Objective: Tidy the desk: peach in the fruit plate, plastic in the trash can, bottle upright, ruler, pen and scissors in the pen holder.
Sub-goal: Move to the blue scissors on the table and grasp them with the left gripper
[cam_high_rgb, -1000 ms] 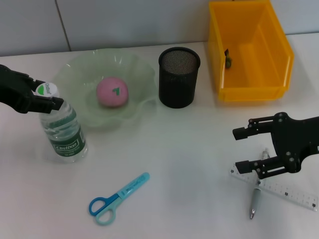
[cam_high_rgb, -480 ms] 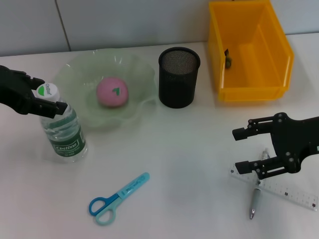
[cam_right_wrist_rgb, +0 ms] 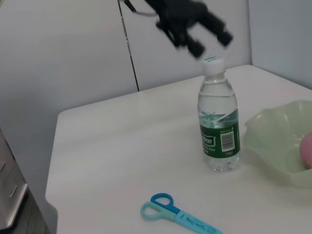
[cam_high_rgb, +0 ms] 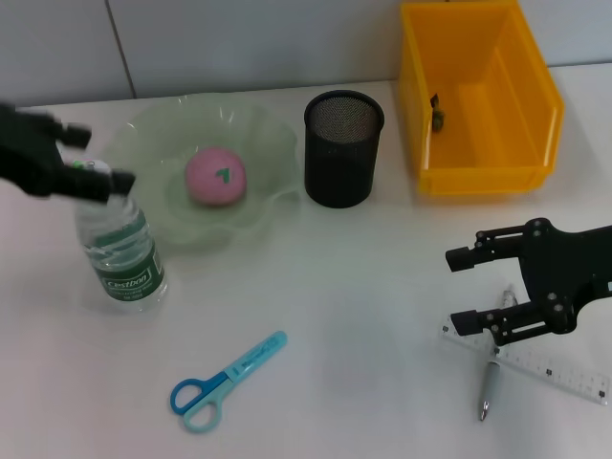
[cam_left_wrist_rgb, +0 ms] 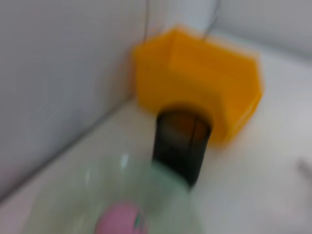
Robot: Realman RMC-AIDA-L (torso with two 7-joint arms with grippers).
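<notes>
Head view: bottle (cam_high_rgb: 122,247) stands upright, left tool (cam_high_rgb: 78,164) open just above its cap, gripping nothing; next, right tool (cam_high_rgb: 481,288), open and empty, must grasp the pen (cam_high_rgb: 491,381) beneath.

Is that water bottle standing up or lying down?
Upright: the bottle stands on its base, cap on top, with the left gripper open just above it.

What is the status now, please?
Left pincer open just above upright bottle. Right pincer open over pen and ruler. Nothing blocking.

Left of the pen holder (cam_high_rgb: 343,148) sits the fruit plate (cam_high_rgb: 258,134) holding the peach (cam_high_rgb: 215,178); the trash can (cam_high_rgb: 478,96) stands right of it.
</notes>
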